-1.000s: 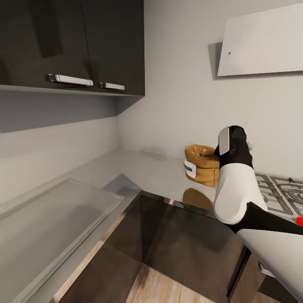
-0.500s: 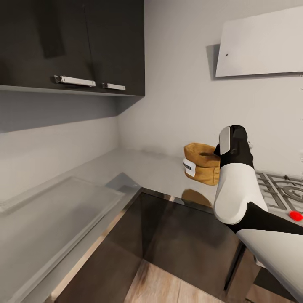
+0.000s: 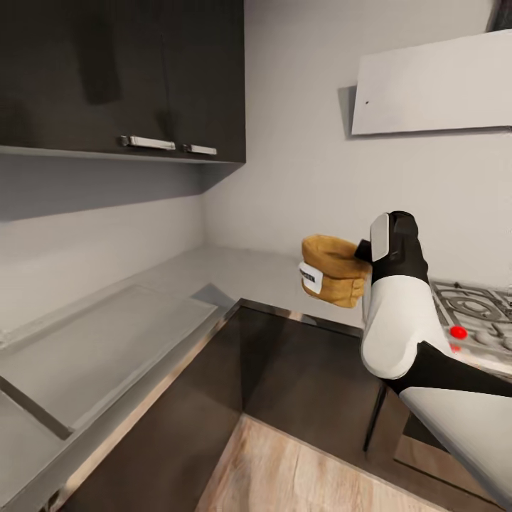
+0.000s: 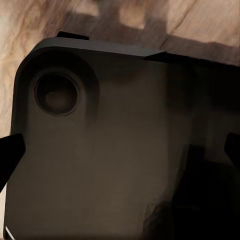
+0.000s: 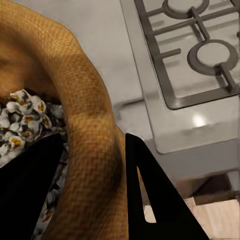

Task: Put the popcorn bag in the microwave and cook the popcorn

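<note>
Nearest in the head view is the white and black right arm, rising from the lower right with its right gripper (image 3: pixel 364 250) at the near-right side of the popcorn bag (image 3: pixel 332 271). The right wrist view settles the hold: one dark finger sits inside the bag's mouth (image 5: pixel 30 190) and the other outside, with the rolled rim (image 5: pixel 95 150) pinched between them, so the gripper is clamped on the rim. The bag hangs clear above the edge of the grey countertop (image 3: pixel 235 274), just in front of the counter's corner and to the left of the steel gas hob (image 3: pixel 469 313). It stands roughly upright, its short axis near vertical, mouth facing up and leaning a little toward the gripper, its white label (image 3: pixel 308 276) turned toward the left front; popped-looking white and yellow kernels (image 5: pixel 20 112) lie inside. As a judgement, the pick-up from the counter is done, while carrying the bag to the microwave, loading it and heating it are all left. The left wrist view looks down on a dark rounded body over wood floor, with the left gripper's fingertips (image 4: pixel 10 152) standing wide apart and holding nothing. Farthest back are dark wall cabinets (image 3: pixel 121 71) and the pale hood (image 3: pixel 434 85).
</note>
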Available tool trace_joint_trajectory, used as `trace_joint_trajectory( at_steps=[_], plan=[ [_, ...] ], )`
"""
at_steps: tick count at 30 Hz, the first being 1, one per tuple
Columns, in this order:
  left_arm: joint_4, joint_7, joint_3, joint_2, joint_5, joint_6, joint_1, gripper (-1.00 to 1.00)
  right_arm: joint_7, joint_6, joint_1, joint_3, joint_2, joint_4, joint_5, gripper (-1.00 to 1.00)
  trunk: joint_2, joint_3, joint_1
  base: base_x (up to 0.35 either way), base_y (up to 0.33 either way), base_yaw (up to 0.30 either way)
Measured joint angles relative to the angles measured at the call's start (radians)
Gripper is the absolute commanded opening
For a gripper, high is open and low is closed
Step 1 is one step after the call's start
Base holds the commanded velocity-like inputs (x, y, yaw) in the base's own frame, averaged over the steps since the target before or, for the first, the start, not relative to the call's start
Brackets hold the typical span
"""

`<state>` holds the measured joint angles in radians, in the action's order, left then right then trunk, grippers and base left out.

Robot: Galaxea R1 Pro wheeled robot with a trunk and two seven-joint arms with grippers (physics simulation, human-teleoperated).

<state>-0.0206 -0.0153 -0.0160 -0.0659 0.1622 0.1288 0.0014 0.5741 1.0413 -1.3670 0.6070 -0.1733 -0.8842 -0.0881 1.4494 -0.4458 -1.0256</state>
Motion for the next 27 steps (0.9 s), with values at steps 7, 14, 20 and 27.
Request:
trace_joint_trajectory(
  at_steps=[7,14,20,27],
  plan=[
    [0.000,0.000,0.000,0.000,-0.001,0.000,0.000,1.00,-0.074,0.001,0.001,-0.003,0.000,0.020,-0.001,-1.00,0.000,0.000,0.000,-0.349,0.000,0.000],
    [0.000,0.000,0.001,-0.001,-0.005,-0.002,0.000,1.00,-0.076,0.001,0.002,-0.003,0.000,0.025,-0.002,-1.00,0.000,0.000,0.000,-0.349,0.000,0.000],
    [0.000,0.002,0.001,-0.003,-0.007,-0.002,0.000,1.00,-0.075,0.001,0.002,-0.003,0.000,0.026,-0.004,-1.00,0.000,0.000,0.000,-0.349,0.000,0.000],
    [0.000,0.005,0.001,-0.003,-0.004,-0.002,0.000,1.00,-0.072,0.001,0.002,-0.003,0.000,0.028,-0.008,-1.00,0.000,0.000,0.000,-0.348,0.000,0.000]
  ],
)
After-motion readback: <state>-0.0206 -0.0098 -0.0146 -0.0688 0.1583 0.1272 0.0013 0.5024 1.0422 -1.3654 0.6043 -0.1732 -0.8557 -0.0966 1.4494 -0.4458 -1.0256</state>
